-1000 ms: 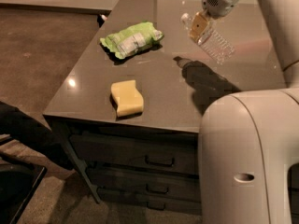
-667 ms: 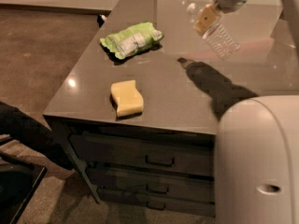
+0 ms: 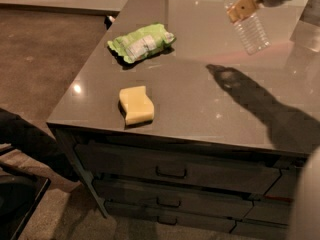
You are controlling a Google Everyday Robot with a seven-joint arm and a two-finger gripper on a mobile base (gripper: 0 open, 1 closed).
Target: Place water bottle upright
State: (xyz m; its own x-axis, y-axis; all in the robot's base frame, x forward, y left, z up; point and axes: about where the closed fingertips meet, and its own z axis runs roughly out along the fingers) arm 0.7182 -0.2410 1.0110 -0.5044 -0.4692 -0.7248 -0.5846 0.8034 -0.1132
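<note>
Water bottle [image 3: 252, 34] higher, tilted, hand [image 3: 244, 6] top-right

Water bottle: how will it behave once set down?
Tilted in the claw above the countertop, top right, the water bottle looks empty, so probably light and tippy. Ribbed wall may flex under squeeze. Round body would likely roll if laid sideways.

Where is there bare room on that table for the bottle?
Gripper holds the bottle over the far right. Table lies bare right of the sponge and bag; the left side is busier.
</note>
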